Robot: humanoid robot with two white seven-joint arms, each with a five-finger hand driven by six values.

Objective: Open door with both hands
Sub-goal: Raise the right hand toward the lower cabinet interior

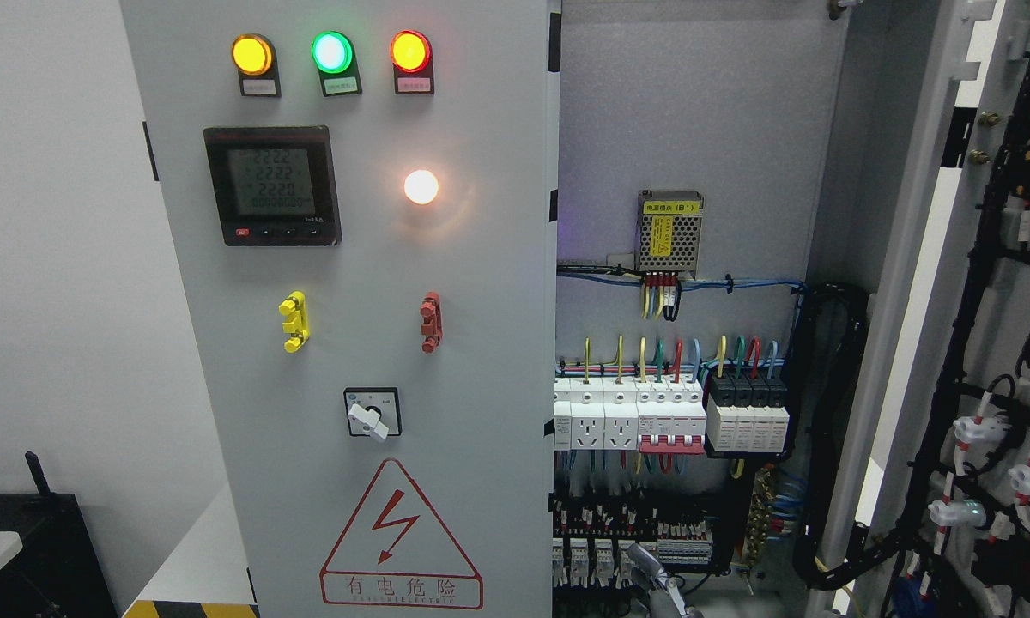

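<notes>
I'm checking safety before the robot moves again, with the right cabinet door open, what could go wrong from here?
1. The hand at the bottom edge sits close to the exposed terminal blocks; a stray move could snag wiring.
2. The indicator lamps are lit, suggesting the cabinet is live.
3. The open right door carries cable bundles that could catch.

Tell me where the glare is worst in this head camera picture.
Head view: the round white lamp on the grey cabinet door blows out and throws a warm halo; the yellow, green and red indicator lights bloom slightly; the wiring inside looks sharp.
</notes>
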